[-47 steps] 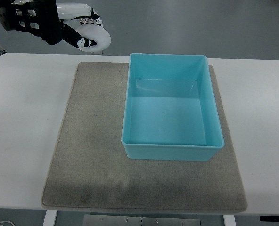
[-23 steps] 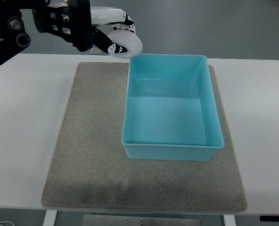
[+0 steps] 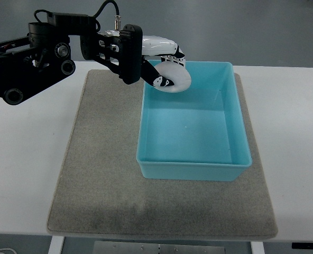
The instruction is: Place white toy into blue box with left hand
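Over one blue box, one white toy (left hand gripping)

White tabletop fills most of view, edges rounded at far corners. Grey felt-like mat lies centred on it, darker patch along near edge. Grey-blue floor shows beyond far table edge. Table frame visible below near edge. Light even, soft shadows.
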